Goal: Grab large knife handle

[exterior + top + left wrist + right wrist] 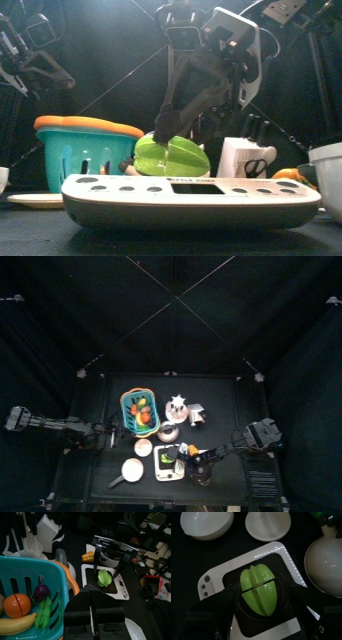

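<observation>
A white knife block [242, 158] stands behind the cooktop on the right, with black handles and scissor loops sticking out of it. I cannot tell which handle belongs to the large knife. The block also shows near the table's middle [185, 410]. My right gripper [259, 601] hangs open directly over a green star fruit [259, 592] that lies on a white toy cooktop [218, 577], well in front of the block. Its fingers [171, 125] reach down to the fruit [171, 157]. My left gripper [93, 614] rests shut beside the basket at the table's left [100, 436].
A teal basket with an orange rim [63, 577] holds toy fruit; it stands left of the knife block [138, 408]. A white pan, a small white plate and other cookware sit around the cooktop [187, 200].
</observation>
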`<state>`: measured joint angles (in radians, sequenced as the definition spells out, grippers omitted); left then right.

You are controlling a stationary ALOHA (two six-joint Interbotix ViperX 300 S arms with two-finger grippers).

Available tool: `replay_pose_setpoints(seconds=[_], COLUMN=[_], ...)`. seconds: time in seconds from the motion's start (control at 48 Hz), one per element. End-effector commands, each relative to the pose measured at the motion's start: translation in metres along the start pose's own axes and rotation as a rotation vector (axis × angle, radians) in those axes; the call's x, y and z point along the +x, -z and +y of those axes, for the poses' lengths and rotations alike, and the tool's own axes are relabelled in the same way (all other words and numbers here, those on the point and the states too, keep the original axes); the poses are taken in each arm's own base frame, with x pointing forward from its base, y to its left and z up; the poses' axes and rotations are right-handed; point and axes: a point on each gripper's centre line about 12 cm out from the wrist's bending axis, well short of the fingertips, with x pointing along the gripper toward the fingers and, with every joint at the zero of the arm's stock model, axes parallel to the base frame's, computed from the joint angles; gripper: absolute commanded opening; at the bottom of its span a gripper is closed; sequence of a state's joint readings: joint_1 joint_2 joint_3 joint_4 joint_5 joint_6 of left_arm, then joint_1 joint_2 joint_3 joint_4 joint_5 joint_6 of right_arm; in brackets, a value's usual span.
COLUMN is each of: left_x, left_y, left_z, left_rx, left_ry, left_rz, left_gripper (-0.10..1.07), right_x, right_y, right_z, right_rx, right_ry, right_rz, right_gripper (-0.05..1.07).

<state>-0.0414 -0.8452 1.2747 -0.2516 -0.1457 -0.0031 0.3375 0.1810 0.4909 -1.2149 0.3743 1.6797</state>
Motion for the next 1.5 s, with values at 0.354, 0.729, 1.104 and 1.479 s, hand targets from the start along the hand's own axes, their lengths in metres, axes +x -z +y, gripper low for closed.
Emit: replay_pose_setpoints(seconds=[0.354,0.729,1.104,1.479], left_x=[0.001,0.001,0.001,0.001], left_y=[-0.004,-0.005,-0.003,-0.004], left_z=[-0.001,0.0,0.0,0.001], left_rx=[-0.002,-0.009,-0.009,-0.01], left_ry=[0.001,-0.002,-0.004,-0.008], left_rz=[-0.012,-0.013,-0.01,-0.011], left_gripper=[-0.03,-0.03,-0.03,-0.03], right_x=[-0.094,-0.149,-0.181,-0.18], right_y=[-0.008,0.076,0.13,0.159], right_z=[-0.013,-0.04,-0.058,-0.078], right_rx=[0.014,0.227,0.358,0.381], right_ry=[0.053,0.171,0.249,0.326], right_rz=[-0.123,0.133,0.352,0.436], right_gripper=[0.98,0.97,0.97,0.97])
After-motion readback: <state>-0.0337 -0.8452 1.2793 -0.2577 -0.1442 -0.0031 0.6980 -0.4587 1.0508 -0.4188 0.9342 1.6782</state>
